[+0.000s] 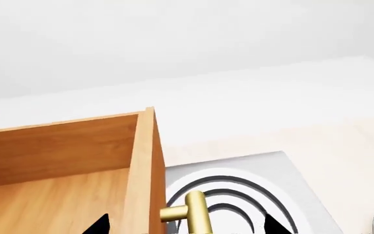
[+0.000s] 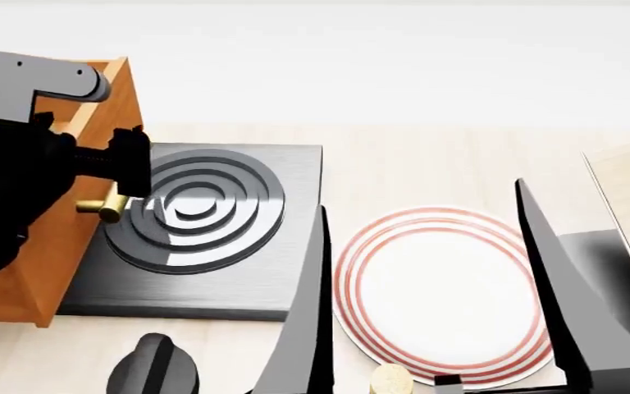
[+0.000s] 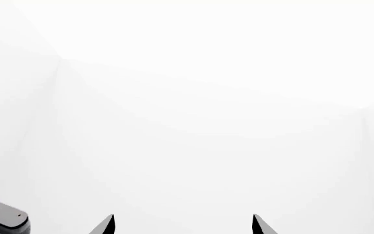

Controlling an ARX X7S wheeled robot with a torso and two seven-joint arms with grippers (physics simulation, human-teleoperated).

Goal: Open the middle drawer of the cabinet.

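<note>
**Left arm at the drawer handle**

My left gripper [image 2: 129,168] sits at the brass handle [image 1: 196,214] of the middle drawer [image 1: 64,165], which stands pulled out over the hotplate [image 2: 200,238] at the worktop's left; pale inside visible. Fingers straddle the bar; I cannot tell if they clamp it. Right gripper [image 3: 183,225] faces blank wall, fingers wide apart. Striped plate [image 2: 438,287] sits beside the hotplate.

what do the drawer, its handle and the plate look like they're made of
The middle drawer looks like wood: orange-brown walls with visible grain, a paler floor inside, matte finish. Its handle looks like brass or similar metal: a yellow-gold bar with a soft sheen. The plate seems glazed ceramic, white with red rings and slightly glossy, though this render leaves plastic possible.
</note>
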